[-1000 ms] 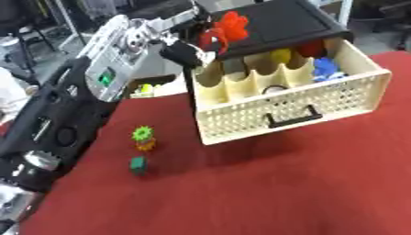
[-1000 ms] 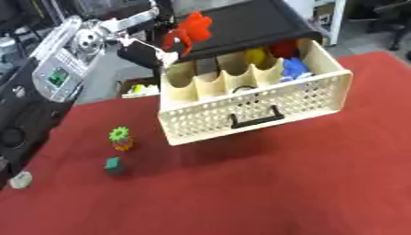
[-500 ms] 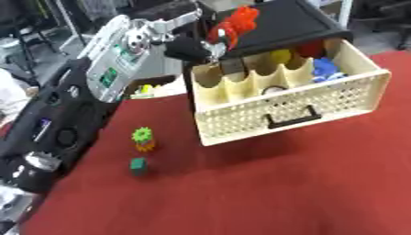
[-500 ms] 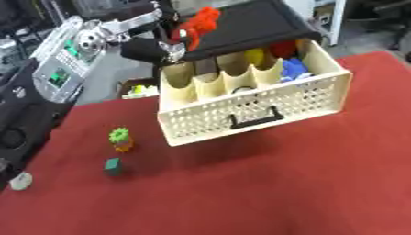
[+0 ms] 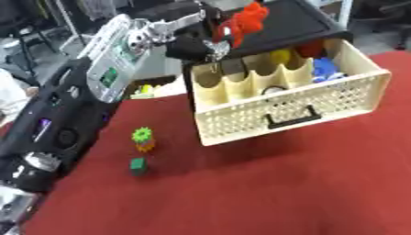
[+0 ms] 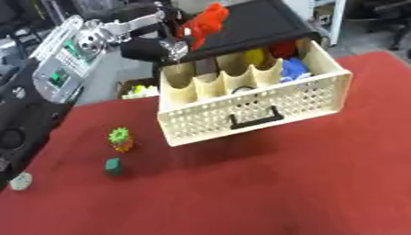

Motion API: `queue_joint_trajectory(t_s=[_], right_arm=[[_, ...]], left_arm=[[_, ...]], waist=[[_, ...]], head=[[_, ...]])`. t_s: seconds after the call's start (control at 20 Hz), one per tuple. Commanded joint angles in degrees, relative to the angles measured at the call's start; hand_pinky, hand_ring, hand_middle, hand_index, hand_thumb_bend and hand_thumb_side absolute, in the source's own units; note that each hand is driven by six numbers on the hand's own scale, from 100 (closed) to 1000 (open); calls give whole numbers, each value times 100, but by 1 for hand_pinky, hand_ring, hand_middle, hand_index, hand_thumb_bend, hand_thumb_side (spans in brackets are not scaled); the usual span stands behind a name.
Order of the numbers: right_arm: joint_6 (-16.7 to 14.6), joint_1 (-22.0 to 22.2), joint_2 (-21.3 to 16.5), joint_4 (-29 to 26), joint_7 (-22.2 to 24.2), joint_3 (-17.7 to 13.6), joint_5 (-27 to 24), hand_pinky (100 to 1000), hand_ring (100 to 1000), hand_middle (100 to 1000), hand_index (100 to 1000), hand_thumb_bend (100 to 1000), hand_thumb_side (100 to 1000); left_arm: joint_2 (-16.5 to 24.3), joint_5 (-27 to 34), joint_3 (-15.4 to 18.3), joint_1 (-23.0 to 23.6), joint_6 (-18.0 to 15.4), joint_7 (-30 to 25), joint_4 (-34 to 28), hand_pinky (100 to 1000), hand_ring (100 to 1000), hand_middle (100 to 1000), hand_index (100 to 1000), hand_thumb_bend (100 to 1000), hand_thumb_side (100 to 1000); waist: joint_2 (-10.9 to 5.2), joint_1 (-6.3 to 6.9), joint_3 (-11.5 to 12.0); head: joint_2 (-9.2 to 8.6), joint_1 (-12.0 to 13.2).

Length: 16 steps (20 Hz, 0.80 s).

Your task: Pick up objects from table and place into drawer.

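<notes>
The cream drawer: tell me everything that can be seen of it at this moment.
The drawer looks like cream plastic, its front wall perforated, with a dark handle on the front. It stands pulled out from a black cabinet above the red table. Wavy partitions split it into compartments; yellow, blue and red things lie toward its right end. The left hand holds a red toy just above its back left corner, not visibly touching the drawer.

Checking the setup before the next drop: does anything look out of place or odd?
Nothing looks spilled or damaged. The drawer hangs open, the left hand holds a red toy above it, and a green-topped piece and green block wait on the table.
</notes>
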Motion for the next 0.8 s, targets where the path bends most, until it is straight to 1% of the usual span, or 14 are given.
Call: queue_joint_trajectory(t_s=[0.05,0.1,0.15,0.3,0.35,0.45,0.5,0.6,0.7,0.8], right_arm=[[1,-86,-84,-82,-16,-54,-32,717,736,664,810,100,1000],[3,-85,-82,-82,-19,-56,-33,717,736,664,810,100,1000],[9,-84,-80,-82,-22,-56,-34,717,736,664,810,100,1000],[27,-82,-76,-82,-15,-45,-34,717,735,662,808,100,1000],[30,-81,-75,-82,-13,-44,-36,717,735,662,807,100,1000],[31,-80,-75,-82,-15,-45,-41,717,735,662,807,100,1000],[31,-79,-74,-82,-17,-45,-45,717,735,662,807,100,1000],[34,-79,-73,-82,-20,-45,-52,717,735,662,807,100,1000],[39,-78,-71,-82,-23,-47,-54,717,735,662,807,100,1000],[33,-76,-73,-82,-23,-47,-54,717,735,663,807,100,1000]], left_arm=[[92,-101,56,-95,-44,7,-72,746,803,764,954,100,664],[92,-114,56,-95,-57,3,-74,765,827,787,982,100,594],[91,-118,53,-98,-81,-9,-82,781,846,804,1000,100,569],[102,-143,61,-115,-148,-39,-116,822,888,842,1000,100,660],[108,-174,71,-115,-146,-27,-121,821,888,843,1000,100,680],[111,-232,86,-111,-122,14,-121,807,882,837,1000,100,666],[113,-260,94,-107,-101,47,-122,802,880,833,1000,100,635],[113,-323,103,-97,-57,123,-132,795,875,825,1000,100,620],[117,-362,121,-87,-10,201,-149,789,867,812,991,100,607],[122,-381,142,-77,47,295,-193,786,863,806,975,100,614]], waist=[[-105,-62,5],[-105,-62,7],[-107,-61,12],[-112,-59,23],[-115,-58,22],[-120,-59,17],[-122,-60,16],[-126,-60,18],[-130,-60,23],[-131,-66,28]], head=[[-65,0],[-63,0],[-58,-1],[-46,-1],[-44,-2],[-48,-1],[-49,0],[-47,2],[-40,-2],[-30,-4]])
